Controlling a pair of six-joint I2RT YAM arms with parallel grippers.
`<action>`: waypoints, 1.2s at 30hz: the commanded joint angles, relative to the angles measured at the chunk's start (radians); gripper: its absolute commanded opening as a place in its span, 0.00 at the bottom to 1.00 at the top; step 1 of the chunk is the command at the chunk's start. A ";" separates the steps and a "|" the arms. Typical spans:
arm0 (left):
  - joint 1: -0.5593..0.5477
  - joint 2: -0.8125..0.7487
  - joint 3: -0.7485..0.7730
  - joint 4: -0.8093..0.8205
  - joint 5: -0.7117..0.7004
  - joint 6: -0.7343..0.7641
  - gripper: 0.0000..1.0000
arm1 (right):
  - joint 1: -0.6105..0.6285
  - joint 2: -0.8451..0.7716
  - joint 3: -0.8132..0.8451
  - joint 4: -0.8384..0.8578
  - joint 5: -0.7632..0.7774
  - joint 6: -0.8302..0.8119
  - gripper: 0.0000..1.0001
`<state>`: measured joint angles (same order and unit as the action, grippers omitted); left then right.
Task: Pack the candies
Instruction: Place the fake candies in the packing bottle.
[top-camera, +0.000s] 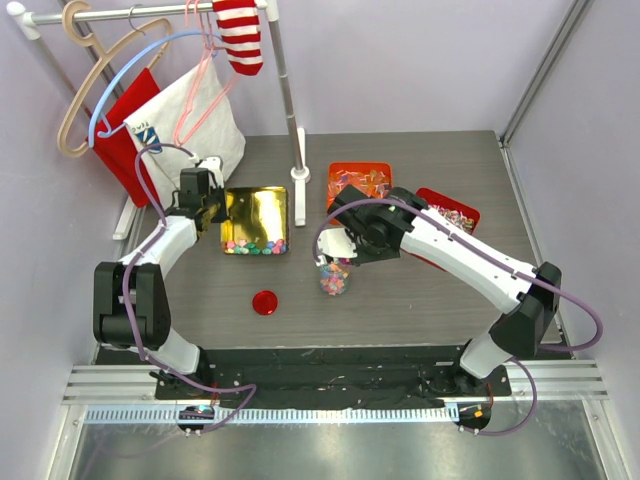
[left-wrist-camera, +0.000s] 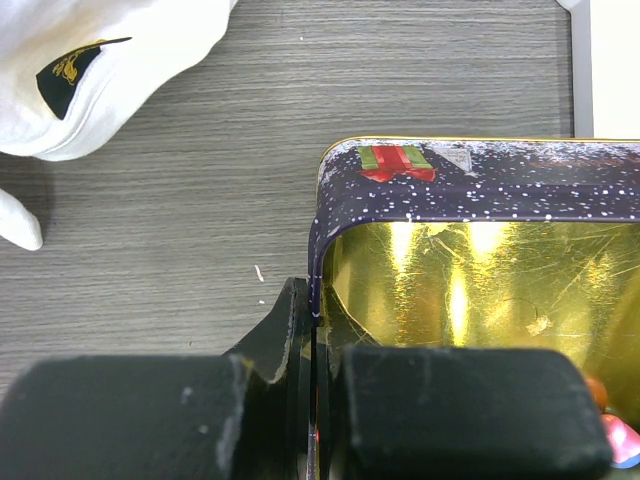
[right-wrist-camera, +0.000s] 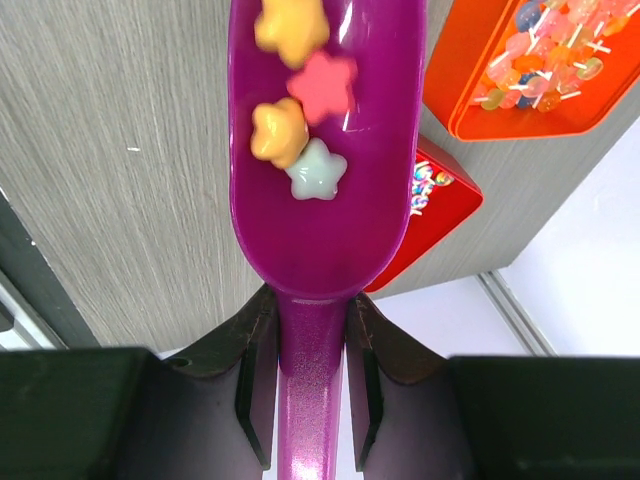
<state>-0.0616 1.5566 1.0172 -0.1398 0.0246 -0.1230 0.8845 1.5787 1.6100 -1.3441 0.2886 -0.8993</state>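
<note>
**Packing in progress.** The left gripper (left-wrist-camera: 313, 345) is closed on the side wall of the gold tin (left-wrist-camera: 500, 195), apparently steadying it. The right gripper (right-wrist-camera: 310, 335) is clamped on the handle of the purple scoop (right-wrist-camera: 318, 220), which carries four small star-shaped candies (right-wrist-camera: 300, 130). A further row of candies lies along the tin's near wall, and the jar (top-camera: 335, 280) next to the tin holds some. Its red lid (top-camera: 264, 302) lies off, near it. By this evidence the task is part done: the tin remains to be emptied and the jar capped. The jar's fill level is too small to read, and the scoop's tip is cut off in the wrist view.
</note>
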 joint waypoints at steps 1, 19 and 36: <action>0.009 -0.012 0.035 0.051 0.031 -0.020 0.00 | 0.014 -0.005 0.036 -0.049 0.069 0.007 0.01; 0.014 -0.013 0.038 0.049 0.040 -0.024 0.00 | 0.099 -0.003 0.042 -0.089 0.227 -0.004 0.01; 0.017 -0.016 0.043 0.046 0.040 -0.029 0.00 | 0.134 -0.016 0.094 -0.035 0.310 -0.038 0.01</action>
<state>-0.0502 1.5566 1.0172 -0.1398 0.0319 -0.1268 1.0134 1.5848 1.6321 -1.3445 0.5308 -0.9005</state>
